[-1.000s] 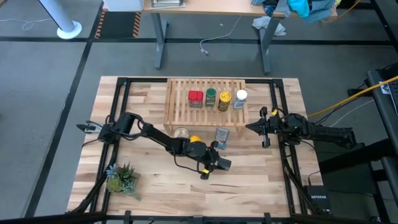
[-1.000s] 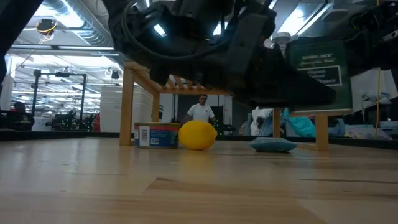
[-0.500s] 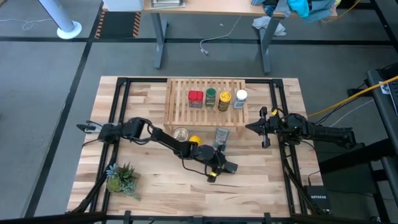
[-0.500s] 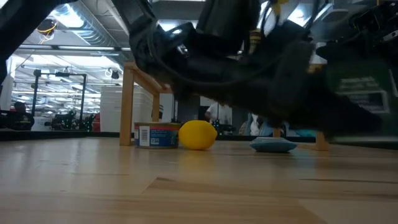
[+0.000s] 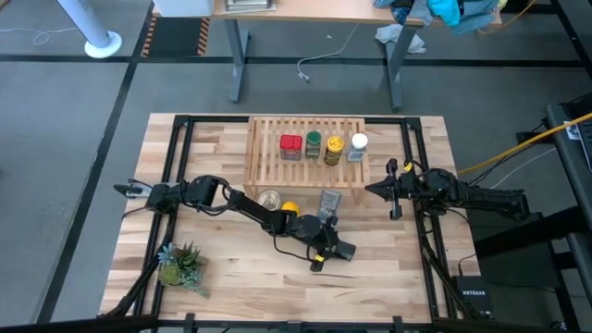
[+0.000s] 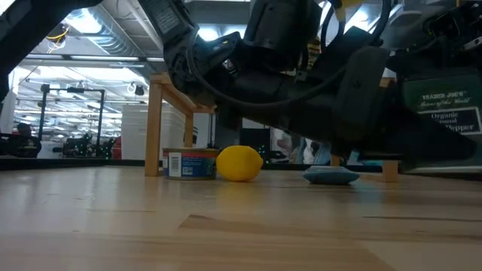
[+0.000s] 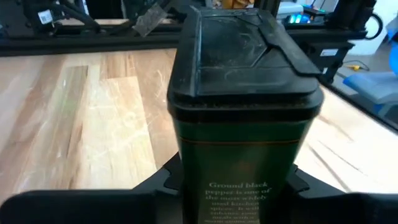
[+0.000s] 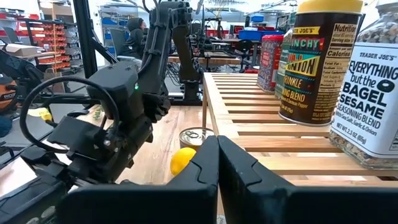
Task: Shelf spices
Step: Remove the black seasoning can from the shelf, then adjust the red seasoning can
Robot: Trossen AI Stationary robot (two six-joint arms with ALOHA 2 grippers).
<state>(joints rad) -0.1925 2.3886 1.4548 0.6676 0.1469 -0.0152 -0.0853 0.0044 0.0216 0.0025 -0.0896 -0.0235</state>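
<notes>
My left gripper (image 5: 339, 249) reaches out over the table's near middle and is shut on the dark green tin (image 7: 242, 118), a pepper tin with a dark lid, seen again in the low view (image 6: 444, 113). The light-wood shelf (image 5: 268, 148) stands at the far middle. On its slats, from left to right, stand the red tin (image 5: 290, 145), the green-lidded jar (image 5: 314, 143), the yellow-lidded jar (image 5: 334, 149) and the white-lidded jar (image 5: 358, 145). My right gripper (image 5: 374, 190) waits shut beside the shelf's right end. My left gripper pinches the dark green tin by its lower body (image 7: 186, 186), one finger (image 7: 165, 183) on each of two opposite sides. The fingers come in about level from the table's left. The tin stands roughly upright with its lid up, lifted clear of the table.
In front of the shelf lie a silver round tin (image 5: 269, 198), a lemon (image 5: 289, 207) and a flat blue packet (image 5: 329, 201). A small potted plant (image 5: 178, 264) sits near the left near corner. Bare tabletop (image 5: 388, 268) lies right of the left gripper.
My left gripper has carried the dark green tin toward the table's right edge and a little toward the near edge, and has sunk somewhat. It has stayed shut on the tin. The right arm has kept still.
</notes>
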